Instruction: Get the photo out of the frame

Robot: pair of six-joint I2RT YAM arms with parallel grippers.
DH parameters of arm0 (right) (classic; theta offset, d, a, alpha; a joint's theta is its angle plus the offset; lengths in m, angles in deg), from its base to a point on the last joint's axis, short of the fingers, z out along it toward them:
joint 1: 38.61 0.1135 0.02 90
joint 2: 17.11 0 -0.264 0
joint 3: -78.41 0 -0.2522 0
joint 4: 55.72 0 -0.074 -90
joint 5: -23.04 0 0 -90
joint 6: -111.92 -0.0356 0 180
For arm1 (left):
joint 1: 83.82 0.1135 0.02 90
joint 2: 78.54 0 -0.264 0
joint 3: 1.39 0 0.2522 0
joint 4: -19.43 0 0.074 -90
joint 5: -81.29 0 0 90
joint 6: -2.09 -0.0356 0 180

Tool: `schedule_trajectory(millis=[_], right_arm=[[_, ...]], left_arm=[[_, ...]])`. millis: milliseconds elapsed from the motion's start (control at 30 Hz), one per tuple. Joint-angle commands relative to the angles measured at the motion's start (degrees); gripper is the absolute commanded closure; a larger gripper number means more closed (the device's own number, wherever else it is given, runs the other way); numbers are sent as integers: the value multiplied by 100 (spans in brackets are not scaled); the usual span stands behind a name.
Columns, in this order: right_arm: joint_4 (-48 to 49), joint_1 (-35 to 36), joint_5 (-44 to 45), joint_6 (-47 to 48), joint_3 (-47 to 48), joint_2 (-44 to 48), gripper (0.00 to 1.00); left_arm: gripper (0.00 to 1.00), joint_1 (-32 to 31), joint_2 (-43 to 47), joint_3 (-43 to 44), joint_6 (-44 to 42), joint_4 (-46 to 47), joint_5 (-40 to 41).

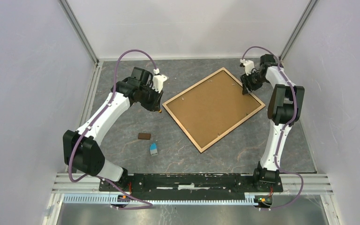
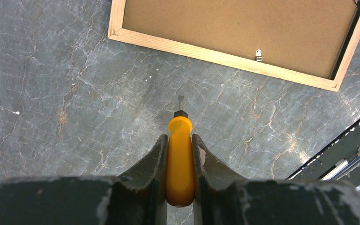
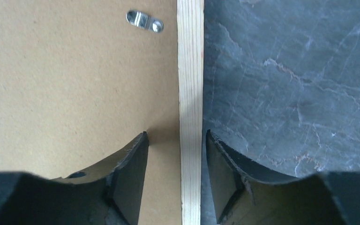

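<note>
The frame (image 1: 183, 123) lies face down in the middle of the table, with its light wood rim and brown backing board (image 1: 212, 107) turned up. The photo is hidden under that board. My left gripper (image 1: 158, 108) hovers just off the frame's left corner. It is shut on a yellow-handled screwdriver (image 2: 180, 159) whose tip points toward the rim (image 2: 225, 57). My right gripper (image 3: 175, 133) is open at the frame's far right edge. It straddles the wood rim (image 3: 190, 70), one finger over the board (image 3: 75, 84) and the other outside over the table.
A small brown block (image 1: 144, 136) and a small blue and white object (image 1: 153, 149) lie near the front left of the frame. Metal clips (image 3: 144, 20) sit on the board near the rim. Enclosure walls stand close on both sides and at the back.
</note>
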Motion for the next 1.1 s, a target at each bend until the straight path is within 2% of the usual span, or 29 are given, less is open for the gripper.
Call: schedule_trajectory(millis=[0, 133, 333, 500, 633, 833, 1067], right_arm=[[426, 94, 206, -390, 213, -352, 49], [486, 85, 409, -476, 176, -438, 63], [467, -310, 599, -799, 95, -444, 100], [908, -959, 183, -1318, -822, 148, 100], [1559, -1224, -66, -1894, -2171, 919, 100], [2185, -988, -814, -2417, -3776, 1879, 100], [3021, -565, -1001, -2995, -5274, 2795, 100]], left_arm=[[98, 32, 232, -31, 158, 118, -32], [98, 29, 216, -21, 143, 124, -49], [98, 25, 173, 25, 144, 119, -67], [98, 25, 168, 39, 138, 119, -87], [98, 40, 154, 43, 133, 119, -81], [98, 34, 126, 42, 82, 110, -118], [98, 28, 202, 38, -84, 31, -173]])
